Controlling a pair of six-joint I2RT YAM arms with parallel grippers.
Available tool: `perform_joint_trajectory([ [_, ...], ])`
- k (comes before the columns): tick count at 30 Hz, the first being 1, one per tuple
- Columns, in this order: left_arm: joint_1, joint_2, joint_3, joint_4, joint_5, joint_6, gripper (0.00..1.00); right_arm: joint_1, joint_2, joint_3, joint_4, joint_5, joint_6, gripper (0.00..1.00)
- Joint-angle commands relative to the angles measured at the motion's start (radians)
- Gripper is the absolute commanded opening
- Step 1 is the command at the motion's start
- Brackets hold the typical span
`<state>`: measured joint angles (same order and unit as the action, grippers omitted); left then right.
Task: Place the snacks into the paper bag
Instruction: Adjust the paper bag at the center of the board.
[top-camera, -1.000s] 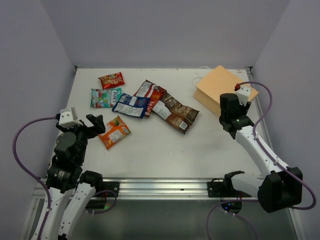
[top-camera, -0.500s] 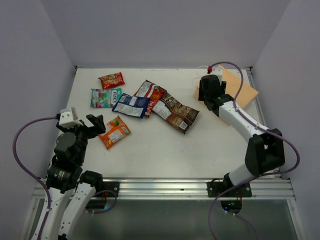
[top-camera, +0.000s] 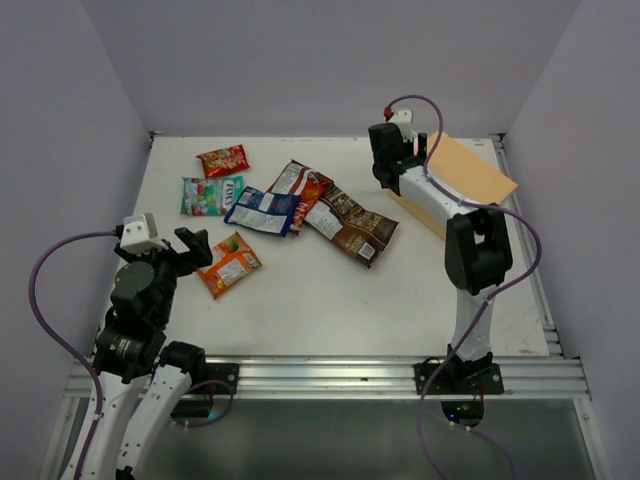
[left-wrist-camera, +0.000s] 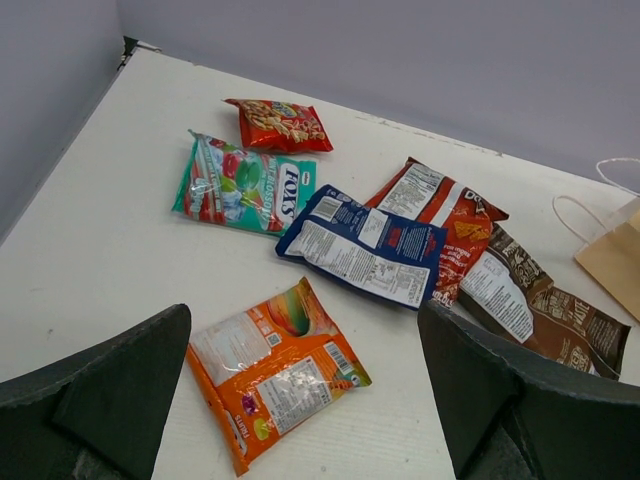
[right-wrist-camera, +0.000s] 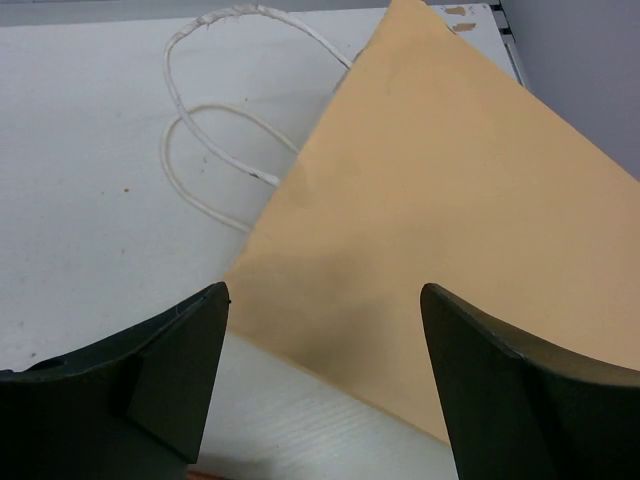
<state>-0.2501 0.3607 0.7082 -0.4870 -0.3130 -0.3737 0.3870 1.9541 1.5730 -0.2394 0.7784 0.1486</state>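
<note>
The snacks lie flat on the white table, left of centre: a red packet (top-camera: 222, 160), a teal-green one (top-camera: 210, 195), a blue-white one (top-camera: 260, 210), a red-white one (top-camera: 305, 188), a dark brown one (top-camera: 350, 226) and an orange one (top-camera: 229, 264). The left wrist view shows the orange packet (left-wrist-camera: 275, 365) nearest, with the others behind it. My left gripper (top-camera: 195, 248) is open and empty just left of the orange packet. The tan paper bag (top-camera: 458, 182) lies flat at the back right. My right gripper (top-camera: 386, 168) is open and empty above the bag's (right-wrist-camera: 440, 200) left edge, near its white cord handles (right-wrist-camera: 215, 130).
Grey walls close the table (top-camera: 330, 300) on the left, back and right. A metal rail (top-camera: 320, 378) runs along the near edge between the arm bases. The right arm stretches far back over the bag's near corner.
The right arm has swung from the bag's right side to the back left, by the bag's handle end. The left arm and the packets have not moved.
</note>
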Motion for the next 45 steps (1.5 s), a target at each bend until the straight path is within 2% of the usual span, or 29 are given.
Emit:
perform_joint_trajectory([
  [1,-0.005,0.018,-0.003,0.042,0.014,0.019,1.00,0.003,0.094,0.143,0.014,0.079,-0.073,0.81],
  [9,-0.005,0.052,-0.003,0.042,0.017,0.021,1.00,0.004,0.282,0.360,0.006,0.073,-0.245,0.80],
  [13,-0.005,0.063,-0.001,0.047,0.017,0.021,1.00,0.009,0.335,0.384,0.064,0.059,-0.395,0.80],
  [21,-0.005,0.081,0.002,0.053,0.023,0.024,1.00,0.009,0.434,0.444,0.150,0.074,-0.535,0.74],
  [31,-0.003,0.098,0.002,0.054,0.023,0.025,1.00,0.015,0.548,0.512,0.319,0.140,-0.763,0.71],
  [42,-0.002,0.106,0.002,0.056,0.025,0.025,1.00,0.013,0.598,0.545,0.414,0.163,-0.862,0.56],
  [45,-0.002,0.106,0.002,0.056,0.025,0.025,1.00,0.015,0.606,0.550,0.419,0.165,-0.866,0.48],
])
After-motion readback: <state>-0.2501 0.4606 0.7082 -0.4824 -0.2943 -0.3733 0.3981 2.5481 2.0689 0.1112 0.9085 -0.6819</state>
